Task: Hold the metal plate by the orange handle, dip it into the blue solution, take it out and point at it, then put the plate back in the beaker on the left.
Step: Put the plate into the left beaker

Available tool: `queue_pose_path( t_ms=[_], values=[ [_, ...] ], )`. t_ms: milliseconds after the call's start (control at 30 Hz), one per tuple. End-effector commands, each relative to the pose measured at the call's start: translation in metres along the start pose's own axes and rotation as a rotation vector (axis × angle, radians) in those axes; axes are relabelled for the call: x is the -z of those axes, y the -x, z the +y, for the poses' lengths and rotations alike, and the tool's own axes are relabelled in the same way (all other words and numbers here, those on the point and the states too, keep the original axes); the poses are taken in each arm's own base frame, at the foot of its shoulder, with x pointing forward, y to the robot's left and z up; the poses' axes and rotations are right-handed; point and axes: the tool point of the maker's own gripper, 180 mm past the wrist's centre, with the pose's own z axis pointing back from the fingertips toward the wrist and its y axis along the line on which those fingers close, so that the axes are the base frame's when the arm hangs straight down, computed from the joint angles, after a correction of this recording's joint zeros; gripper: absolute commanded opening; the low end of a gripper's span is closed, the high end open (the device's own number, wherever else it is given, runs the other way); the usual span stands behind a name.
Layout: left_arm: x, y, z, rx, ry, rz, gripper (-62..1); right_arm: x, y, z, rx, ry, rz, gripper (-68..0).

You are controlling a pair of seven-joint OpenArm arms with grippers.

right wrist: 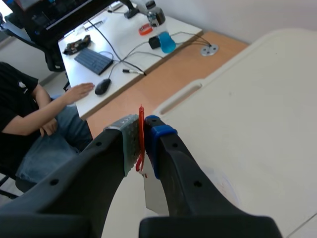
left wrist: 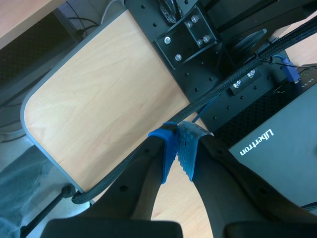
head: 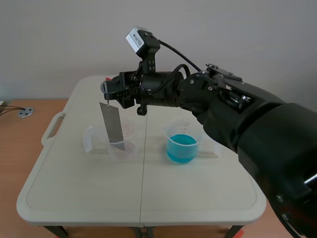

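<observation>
**Desk:** What is the setting, starting from the left?

**Photographer:** A wood-toned surface [head: 20,148] carrying a round grey socket [head: 25,112] borders a cream folding table [head: 148,193]. The table has a moulded carry-handle [head: 53,128] on its left edge and stands before a plain pale wall [head: 59,39]. The right wrist view shows a person seated beyond the table at a white desk [right wrist: 124,34]. One hand [right wrist: 79,91] lies beside a mouse [right wrist: 103,86] and a keyboard [right wrist: 93,60].

**Desk:** What stands on the table?

**Photographer:** First a clear beaker [head: 124,151], its handle sticking out to the left. Well apart to the right is a beaker of blue solution [head: 182,146].

**Desk:** Where is the plate, and how does it lie?

**Photographer:** The metal plate [head: 113,124] hangs at the left beaker with its long axis close to vertical. Its top leans slightly leftward and its lower end points down inside the beaker's mouth. I cannot tell whether it touches the bottom.

**Desk:** Who holds it?

**Photographer:** The right gripper [head: 110,91], on an arm that comes in from the right and reaches past the middle, is clamped on the orange handle [right wrist: 141,121] at the plate's top. The thin strip is pressed between the gripper's grey and blue pads.

**Desk:** And the other arm?

**Photographer:** The left gripper [left wrist: 178,148] appears only in its own wrist view. Its fingers are closed on nothing, with the pads meeting. It is above a pale wooden board [left wrist: 99,99], beside black perforated hardware [left wrist: 208,59] and a braided cable [left wrist: 148,141].
</observation>
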Motion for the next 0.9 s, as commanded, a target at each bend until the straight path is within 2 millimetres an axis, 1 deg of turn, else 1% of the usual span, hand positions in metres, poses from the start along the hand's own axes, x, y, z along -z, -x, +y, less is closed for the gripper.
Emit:
queue_pose_path(
  t_ms=[0, 133, 400, 467, 533, 567, 600, 700, 733, 767, 800, 867],
  values=[
    [-0.001, -0.003, -0.006, -0.007, 0.012, -0.014, -58.8, 0.008, -0.012, 0.009, -0.015, -0.033, -0.033, -66.2],
    [-0.001, -0.003, -0.006, -0.007, 0.012, -0.015, -58.8, 0.010, 0.000, 0.009, -0.012, -0.032, -0.012, -66.2],
    [-0.001, -0.003, -0.006, -0.007, 0.012, -0.014, -58.6, 0.009, 0.000, 0.007, -0.014, -0.028, -0.012, -66.2],
    [-0.001, -0.003, -0.006, -0.007, 0.012, -0.014, -55.8, 0.009, -0.001, 0.007, -0.014, -0.027, -0.016, -66.1],
    [-0.001, -0.003, -0.006, -0.007, 0.012, -0.015, -50.0, 0.009, -0.002, 0.007, -0.016, -0.027, -0.016, -64.5],
    [-0.001, -0.003, -0.006, -0.007, 0.012, -0.015, -44.9, 0.009, -0.002, 0.007, -0.017, -0.027, -0.017, -63.3],
    [-0.001, -0.003, -0.006, -0.005, 0.012, -0.014, -37.3, 0.009, -0.004, 0.006, -0.019, -0.027, -0.019, -62.6],
    [-0.001, -0.003, -0.007, 0.021, 0.015, -0.011, -8.6, 0.007, -0.007, 0.003, -0.018, -0.018, -0.030, -62.2],
    [-0.001, -0.003, -0.007, 0.021, 0.015, -0.011, -1.7, 0.006, -0.008, 0.001, -0.017, -0.013, -0.035, -62.2],
    [-0.001, -0.004, -0.007, 0.021, 0.016, -0.020, 1.4, 0.005, -0.010, -0.002, -0.015, -0.006, -0.041, -62.2],
    [-0.001, -0.005, -0.007, 0.021, 0.016, -0.022, 1.4, 0.003, -0.012, -0.005, -0.013, 0.001, -0.047, -61.7],
    [-0.001, -0.005, -0.007, 0.021, 0.016, -0.022, 1.4, -0.001, -0.015, -0.010, -0.010, 0.016, -0.057, -56.3]
  ],
)
